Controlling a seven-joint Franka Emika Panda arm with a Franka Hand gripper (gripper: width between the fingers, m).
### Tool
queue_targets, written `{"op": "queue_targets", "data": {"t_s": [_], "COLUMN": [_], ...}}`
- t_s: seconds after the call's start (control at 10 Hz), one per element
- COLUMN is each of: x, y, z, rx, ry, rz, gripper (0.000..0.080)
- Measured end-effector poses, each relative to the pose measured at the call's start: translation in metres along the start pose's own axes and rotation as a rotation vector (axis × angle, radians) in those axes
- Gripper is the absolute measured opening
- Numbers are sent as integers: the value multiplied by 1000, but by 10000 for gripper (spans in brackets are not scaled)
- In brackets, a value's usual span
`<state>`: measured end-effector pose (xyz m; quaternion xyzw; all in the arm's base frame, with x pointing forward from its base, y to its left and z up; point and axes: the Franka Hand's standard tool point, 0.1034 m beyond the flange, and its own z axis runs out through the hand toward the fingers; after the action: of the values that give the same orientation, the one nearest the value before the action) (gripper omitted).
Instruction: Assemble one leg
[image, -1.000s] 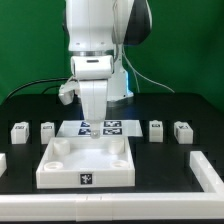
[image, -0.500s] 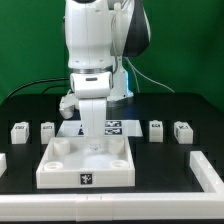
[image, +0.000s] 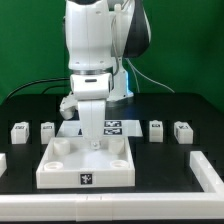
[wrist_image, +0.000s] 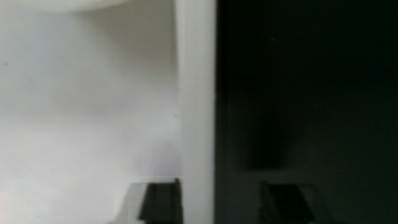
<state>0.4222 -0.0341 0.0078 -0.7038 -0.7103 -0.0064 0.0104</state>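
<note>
The Panda arm (image: 88, 45) stands at the rear centre of the black table (image: 150, 155), reaching straight down. The white tray (image: 85, 168), with round corner sockets and a tag on its front wall, lies in front of the arm. A white bar (image: 206, 170) lies on the exterior view's right, near the tray. The marker board (image: 112, 127) lies flat just behind the tray, partly hidden by the arm. Four legs stand apart from the tray in a row level with that board, none being held: outer-left leg (image: 19, 129), inner-left leg (image: 47, 128), inner-right leg (image: 155, 128) and outer-right leg (image: 182, 130). The gripper (image: 93, 143) (wrist_image: 217, 200) is low over the tray's rear edge. In the blurred wrist view the dark fingers (wrist_image: 160, 203) flank a pale upright edge. Whether they grip it or stand free cannot be told.
</note>
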Motion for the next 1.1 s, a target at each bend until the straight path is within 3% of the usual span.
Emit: {"op": "queue_targets", "data": {"t_s": [0.1,0.7,1.1], "x": [0,4,63], "y": [0,1,34], "z": [0,0,1], "rx": [0,1,0], "ry": [0,2,26], "rz": [0,25,47], "gripper": [67,57,58]}}
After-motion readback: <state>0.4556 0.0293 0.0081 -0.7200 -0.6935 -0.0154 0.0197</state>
